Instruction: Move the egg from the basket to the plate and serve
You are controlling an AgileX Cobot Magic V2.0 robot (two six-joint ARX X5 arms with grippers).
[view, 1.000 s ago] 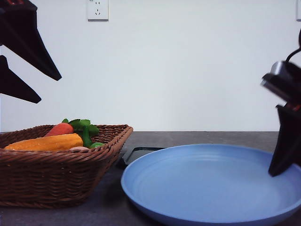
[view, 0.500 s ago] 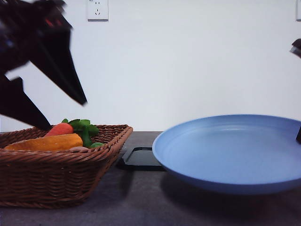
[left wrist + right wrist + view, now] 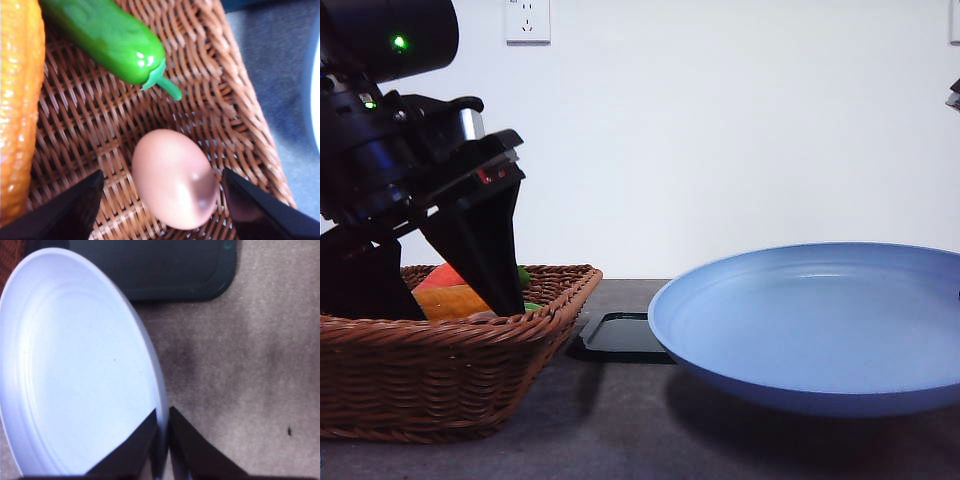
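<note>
Pinkish-brown and smooth, the egg [image 3: 174, 178] is a small oval with a dull skin and a soft shine on one side. It lies on the woven floor of the basket [image 3: 210, 65], close to the basket's side wall. The left gripper [image 3: 162, 202] is down in the basket with its two dark fingers [image 3: 70, 210] wide apart, one on each side of the egg. The fingers do not touch the egg.

Near the egg in the basket lies a shiny green pepper [image 3: 107, 35] with its stem pointing at the egg. A bumpy orange corn cob [image 3: 17, 100] lies farther from the egg, past one finger.

From the front, the left gripper [image 3: 430, 300] reaches into the brown basket [image 3: 440, 375] and hides most of what is inside. A bit of orange and red peeks out between the fingers. The egg is so low behind the basket wall that only its top shows from there.

Beside the basket, the light blue plate [image 3: 820, 330] sits tilted and lifted off the grey table [image 3: 610, 430], with a shadow under it. A flat black tray [image 3: 620, 335] lies between the basket and the plate.

The right wrist camera shows why the plate is up: the right gripper [image 3: 162, 450] is pinched tight on the plate's [image 3: 75, 365] rim, one finger on each side. The plate is bare inside.
</note>
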